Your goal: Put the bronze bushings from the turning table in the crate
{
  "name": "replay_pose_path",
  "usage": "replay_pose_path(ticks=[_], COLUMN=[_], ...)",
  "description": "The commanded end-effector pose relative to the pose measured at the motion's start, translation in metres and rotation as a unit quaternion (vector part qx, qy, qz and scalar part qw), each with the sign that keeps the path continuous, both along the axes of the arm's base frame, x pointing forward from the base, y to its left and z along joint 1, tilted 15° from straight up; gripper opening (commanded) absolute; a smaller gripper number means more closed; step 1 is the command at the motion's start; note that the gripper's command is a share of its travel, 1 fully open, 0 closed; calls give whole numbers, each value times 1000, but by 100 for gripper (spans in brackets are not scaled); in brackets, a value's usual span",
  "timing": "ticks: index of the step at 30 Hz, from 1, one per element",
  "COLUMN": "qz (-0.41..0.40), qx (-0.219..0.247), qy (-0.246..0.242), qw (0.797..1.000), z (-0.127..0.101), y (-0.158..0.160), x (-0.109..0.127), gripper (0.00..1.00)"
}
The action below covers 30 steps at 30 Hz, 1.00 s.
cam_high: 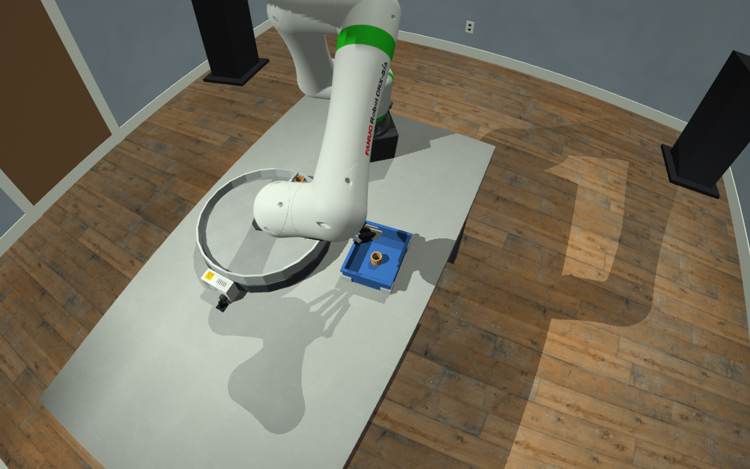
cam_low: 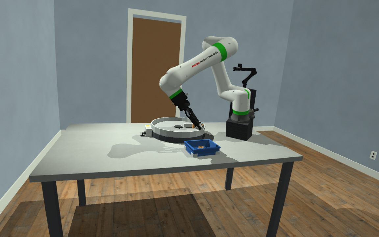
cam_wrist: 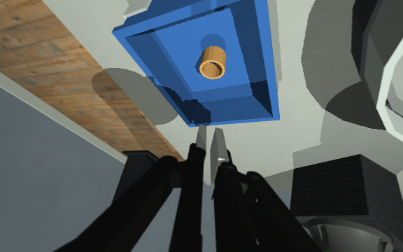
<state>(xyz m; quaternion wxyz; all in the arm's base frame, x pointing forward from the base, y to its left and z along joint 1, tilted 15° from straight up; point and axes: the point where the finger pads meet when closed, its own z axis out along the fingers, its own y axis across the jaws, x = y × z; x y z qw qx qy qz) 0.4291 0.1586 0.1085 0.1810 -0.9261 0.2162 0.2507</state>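
One bronze bushing (cam_high: 375,256) (cam_low: 200,146) (cam_wrist: 213,64) stands upright in the blue crate (cam_high: 366,279) (cam_low: 208,152) (cam_wrist: 180,45). The turning table (cam_high: 203,233) (cam_low: 173,134) (cam_wrist: 382,91) stands beside the crate. Another bronze bushing (cam_high: 299,178) (cam_low: 193,126) shows at its far edge, partly hidden by the arm or gripper. I cannot make out steel bushings; the arm covers part of that area. My gripper (cam_high: 375,232) (cam_low: 203,130) (cam_wrist: 208,138) is shut, with a thin gap and nothing between its fingertips. It points down at a slant, above and behind the crate in the exterior view.
A white box with a yellow label (cam_high: 219,282) (cam_low: 147,130) sits on the turning table's outer side. The arm's black base block (cam_low: 239,128) (cam_wrist: 329,187) stands on the grey table (cam_high: 162,350) (cam_low: 76,159) behind the crate. A dark pedestal stands beyond the table.
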Motion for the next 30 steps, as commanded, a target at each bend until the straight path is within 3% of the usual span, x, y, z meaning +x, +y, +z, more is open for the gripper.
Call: replay_pose_path(ticks=[1,6,15,17,24,30], qz=[-6,-38,-111,-111,-158,-175], qx=[2,9,25,25,35,38], qy=[0,5,17,17,24,26], qw=[1000,999,993,993,987,983], z=[-2,-14,-41,-41,-60,-67], y=[-10,-65,-191,-191,-277,-310], x=[-3,-20,-55,-55,-80,-87], gripper=[6,6,6,6,6,6])
